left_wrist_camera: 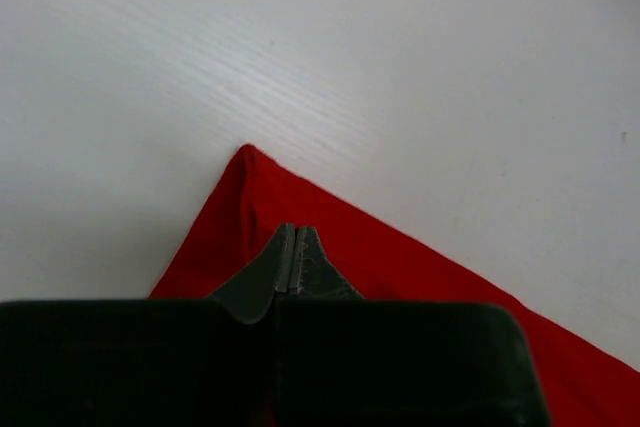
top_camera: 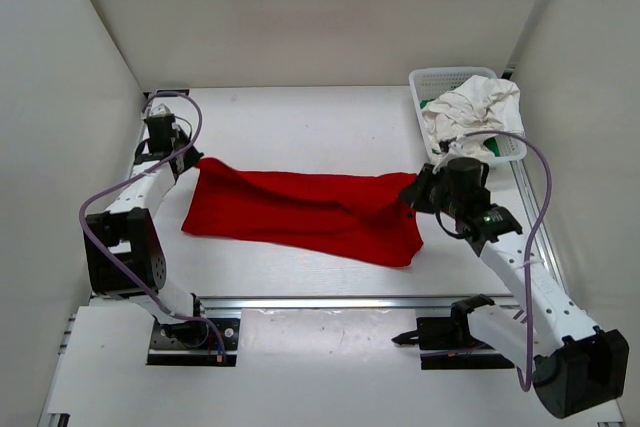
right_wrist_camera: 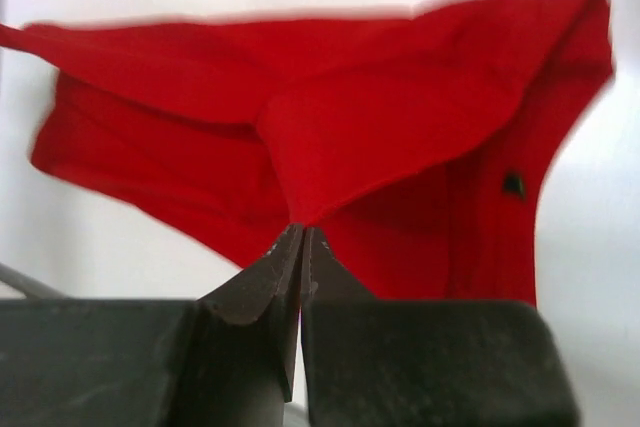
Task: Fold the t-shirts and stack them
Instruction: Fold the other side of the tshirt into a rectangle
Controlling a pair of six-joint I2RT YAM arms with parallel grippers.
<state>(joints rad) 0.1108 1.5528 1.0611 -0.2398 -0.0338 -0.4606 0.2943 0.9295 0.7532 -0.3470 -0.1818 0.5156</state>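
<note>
The red t-shirt (top_camera: 300,209) lies stretched across the middle of the table, rumpled at its right end. My left gripper (top_camera: 190,162) is at the shirt's far left corner. In the left wrist view its jaws (left_wrist_camera: 296,247) are pressed shut on the red cloth (left_wrist_camera: 400,257), just behind the pointed corner. My right gripper (top_camera: 410,197) is at the shirt's right end, shut on a pinched peak of red cloth (right_wrist_camera: 400,117) that rises to its fingertips (right_wrist_camera: 302,232). A white t-shirt (top_camera: 475,107) is heaped in the basket. Beneath it shows a bit of green cloth (top_camera: 492,148).
The white mesh basket (top_camera: 440,79) stands at the back right, close behind my right arm. White walls close in the table on the left, back and right. A metal rail (top_camera: 330,302) runs along the near edge.
</note>
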